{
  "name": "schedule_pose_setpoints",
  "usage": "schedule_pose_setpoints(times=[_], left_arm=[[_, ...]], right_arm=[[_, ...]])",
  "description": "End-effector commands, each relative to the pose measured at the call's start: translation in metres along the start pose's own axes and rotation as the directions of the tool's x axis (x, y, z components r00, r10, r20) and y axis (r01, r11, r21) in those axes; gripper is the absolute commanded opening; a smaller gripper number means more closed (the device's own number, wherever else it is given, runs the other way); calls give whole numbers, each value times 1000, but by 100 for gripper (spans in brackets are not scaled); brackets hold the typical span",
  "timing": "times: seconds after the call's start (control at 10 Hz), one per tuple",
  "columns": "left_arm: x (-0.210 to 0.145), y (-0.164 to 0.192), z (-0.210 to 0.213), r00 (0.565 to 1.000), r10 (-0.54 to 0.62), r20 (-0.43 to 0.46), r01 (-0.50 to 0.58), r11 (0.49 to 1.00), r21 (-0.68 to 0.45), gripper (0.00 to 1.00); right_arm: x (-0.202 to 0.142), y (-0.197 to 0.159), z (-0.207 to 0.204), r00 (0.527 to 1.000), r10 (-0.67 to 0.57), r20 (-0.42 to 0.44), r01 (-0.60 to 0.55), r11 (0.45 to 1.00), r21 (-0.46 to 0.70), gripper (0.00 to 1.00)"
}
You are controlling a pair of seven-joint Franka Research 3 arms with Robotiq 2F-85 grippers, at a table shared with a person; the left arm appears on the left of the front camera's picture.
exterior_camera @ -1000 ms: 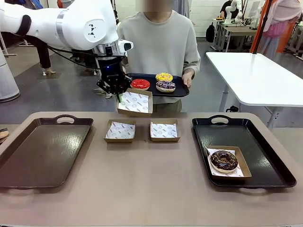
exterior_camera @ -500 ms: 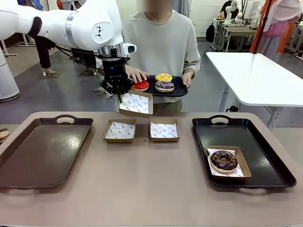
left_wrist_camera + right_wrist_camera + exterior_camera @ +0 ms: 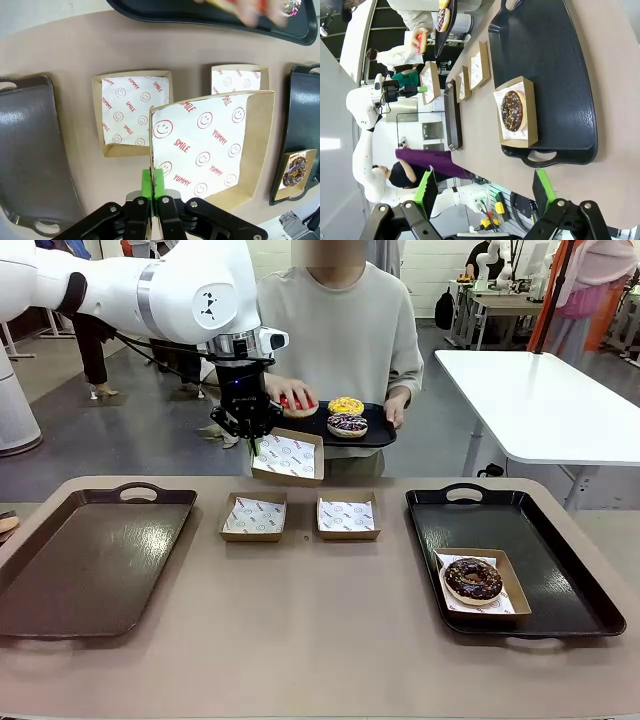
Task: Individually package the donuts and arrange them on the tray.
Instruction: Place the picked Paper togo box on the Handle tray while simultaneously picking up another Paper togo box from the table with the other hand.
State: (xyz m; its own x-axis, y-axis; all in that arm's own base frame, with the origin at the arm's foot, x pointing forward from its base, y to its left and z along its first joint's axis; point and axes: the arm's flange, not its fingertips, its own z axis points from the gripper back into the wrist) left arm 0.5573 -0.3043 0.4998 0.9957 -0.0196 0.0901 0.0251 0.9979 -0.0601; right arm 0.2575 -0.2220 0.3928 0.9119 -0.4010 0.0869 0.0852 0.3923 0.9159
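My left gripper (image 3: 252,436) is shut on the rim of a cardboard box (image 3: 288,457) lined with printed paper, held in the air in front of the person. The left wrist view shows the green pads (image 3: 148,182) pinching that box (image 3: 215,145) at its edge. The person's hand lifts the red donut (image 3: 294,400) off a small black tray (image 3: 378,433) that still carries the yellow donut (image 3: 346,405) and the purple donut (image 3: 347,424). The chocolate donut (image 3: 473,579) lies in a box on the right black tray (image 3: 470,525). My right gripper (image 3: 485,187) is open off to the side of that tray.
Two lined boxes (image 3: 253,517) (image 3: 347,515) with nothing in them sit side by side at mid-table. A large dark tray (image 3: 90,560) lies bare on the left. A white table (image 3: 540,400) stands behind on the right.
The person's hand came onto the red donut and raised it from the small tray. My left gripper shifted slightly right with the box, then held still.
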Motion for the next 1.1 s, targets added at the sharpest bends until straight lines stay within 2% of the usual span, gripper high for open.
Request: schedule_pose_setpoints(times=[0.0, 1.0], left_arm=[[-5, 4, 1, 1000, 0, 4, 0, 1000, -5, 0], [-5, 4, 1, 1000, 0, 4, 0, 1000, -5, 0]], right_arm=[[-2, 1, 1, 1000, 9, -1, -9, 1000, 2, 100], [-2, 1, 1, 1000, 9, -1, -9, 1000, 2, 100]])
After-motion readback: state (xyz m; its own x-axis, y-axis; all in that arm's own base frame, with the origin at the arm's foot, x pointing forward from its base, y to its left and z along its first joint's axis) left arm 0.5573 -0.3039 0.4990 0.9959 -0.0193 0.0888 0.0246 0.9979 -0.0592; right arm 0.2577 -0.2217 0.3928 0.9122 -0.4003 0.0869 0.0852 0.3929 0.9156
